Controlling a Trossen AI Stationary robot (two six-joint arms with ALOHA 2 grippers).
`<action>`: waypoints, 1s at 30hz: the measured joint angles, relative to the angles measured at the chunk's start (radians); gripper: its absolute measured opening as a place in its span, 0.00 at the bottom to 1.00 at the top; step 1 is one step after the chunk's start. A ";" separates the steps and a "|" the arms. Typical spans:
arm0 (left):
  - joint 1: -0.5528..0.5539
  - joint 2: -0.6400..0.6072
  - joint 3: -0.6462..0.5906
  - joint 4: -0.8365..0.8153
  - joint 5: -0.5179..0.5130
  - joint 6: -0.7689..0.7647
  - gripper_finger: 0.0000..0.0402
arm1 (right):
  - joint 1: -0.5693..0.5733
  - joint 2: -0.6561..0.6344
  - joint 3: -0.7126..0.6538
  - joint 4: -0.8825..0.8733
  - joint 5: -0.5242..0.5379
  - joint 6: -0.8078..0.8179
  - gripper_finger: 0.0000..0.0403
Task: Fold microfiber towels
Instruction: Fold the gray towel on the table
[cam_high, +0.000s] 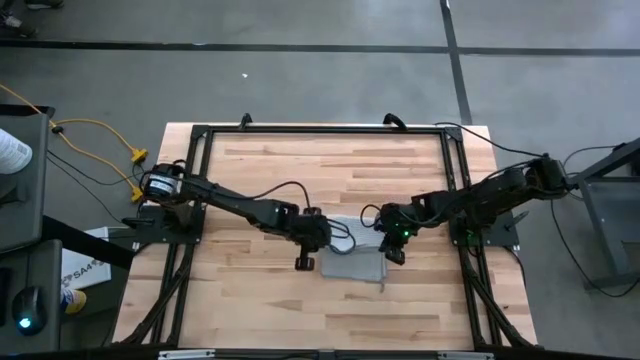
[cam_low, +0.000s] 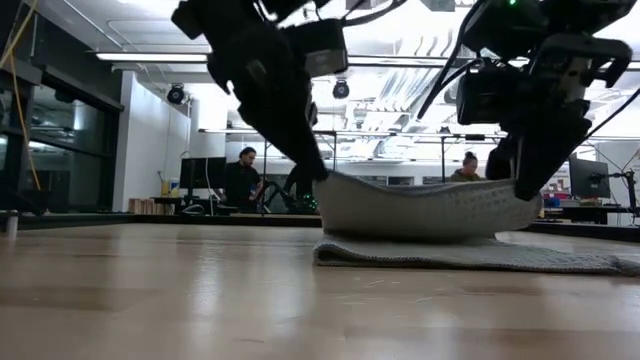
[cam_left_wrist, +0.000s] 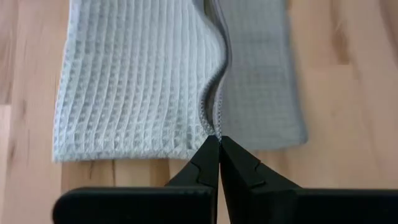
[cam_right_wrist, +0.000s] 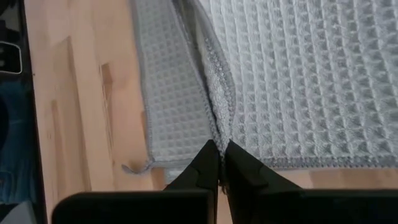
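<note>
Nearest the low camera, the bare light wooden tabletop (cam_low: 200, 300) is stretching away, and on it the thin grey-blue waffle-weave microfiber towel (cam_low: 440, 225) is lying partly flat, with its upper layer sagging in a shallow arc between 2 pinch points. In the high view the towel (cam_high: 352, 262) is sitting slightly below the table's centre, toward 6 o'clock, between the 2 dark arms.

The left gripper (cam_left_wrist: 219, 142) is reaching in from 9 o'clock, its fingers closed tight on the towel's hemmed edge. The right gripper (cam_right_wrist: 220, 144) is coming in from 3 o'clock, its fingers likewise pinched on a hemmed edge. Both are holding their edge lifted clear of the lower layer, which is resting on the wood.

Judging by the layout, the fold is roughly midway: 1 half of the cloth is lying flat, the other half is hanging above it, doubled over but not yet laid down. What seems to be left is lowering the raised edge onto the flat layer, lining up the hems, letting go, and possibly making 1 more fold. In the room beyond the table, 2 people (cam_low: 243, 175) are sitting at desks, well apart from the arms.
</note>
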 joint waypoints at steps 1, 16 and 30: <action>-0.007 -0.004 0.000 0.001 0.000 -0.005 0.00 | 0.008 0.000 0.000 0.003 0.002 0.005 0.01; -0.074 -0.012 0.001 0.049 0.032 -0.066 0.00 | 0.119 0.000 0.000 0.012 0.055 0.115 0.01; -0.072 -0.012 0.001 0.051 0.055 -0.087 0.23 | 0.143 0.000 0.000 0.015 0.072 0.167 0.14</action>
